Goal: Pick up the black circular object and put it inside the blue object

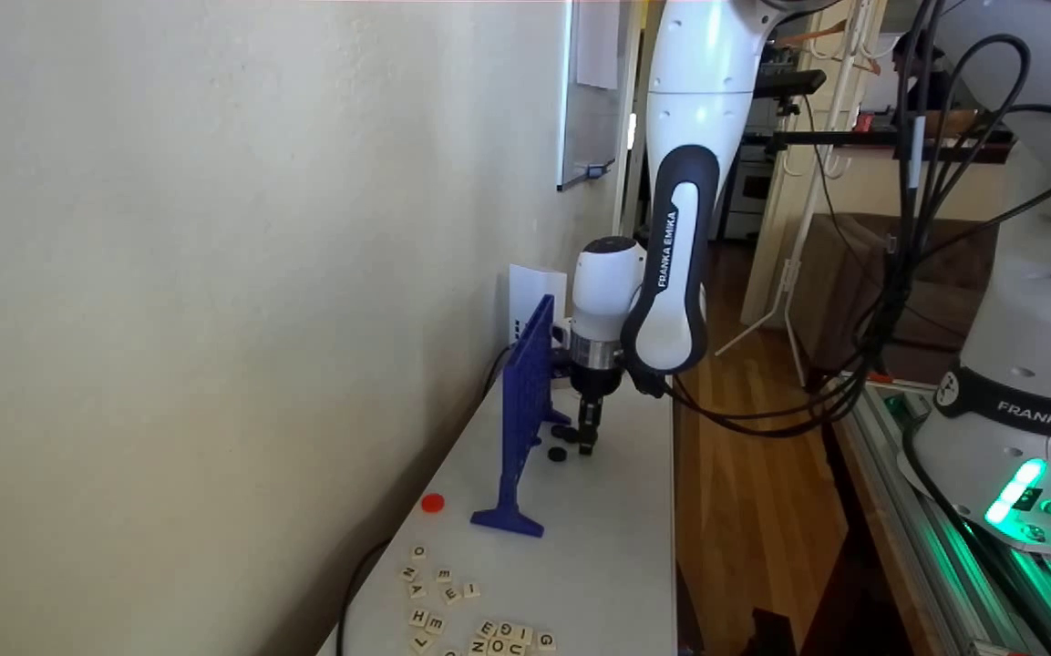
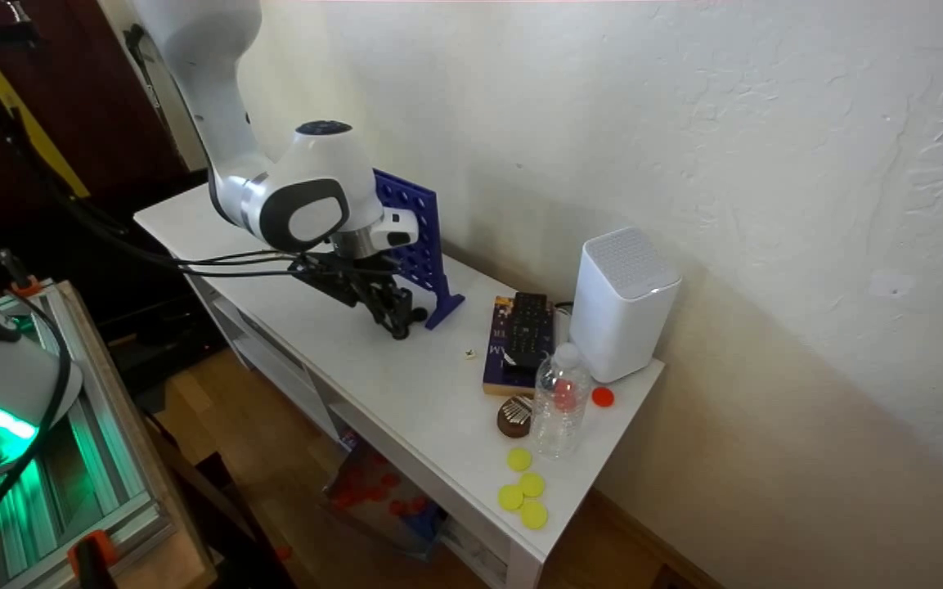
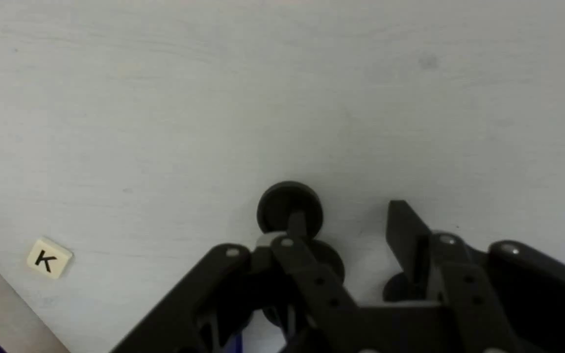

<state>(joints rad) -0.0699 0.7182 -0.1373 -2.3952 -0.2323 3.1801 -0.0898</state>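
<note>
The blue object (image 1: 521,410) is a dark-blue upright rack with round holes and flat feet. It also shows in an exterior view (image 2: 429,214), and a sliver shows at the wrist view's bottom edge. Several black discs lie beside it on the white table. One black disc (image 1: 557,454) lies just beside my gripper (image 1: 587,446). In the wrist view my gripper (image 3: 347,218) is open, with nothing between its fingertips. Its left fingertip overlaps a black disc (image 3: 282,203); I cannot tell whether they touch. Other discs, including one by the right finger (image 3: 396,288), are partly hidden.
A wall runs behind the white table (image 1: 607,547). A red disc (image 1: 432,503) and several letter tiles (image 1: 498,638) lie at one end. A book with a keyboard (image 2: 527,331), a clear bottle (image 2: 561,409), a white box (image 2: 622,311) and yellow discs (image 2: 532,484) stand at the other.
</note>
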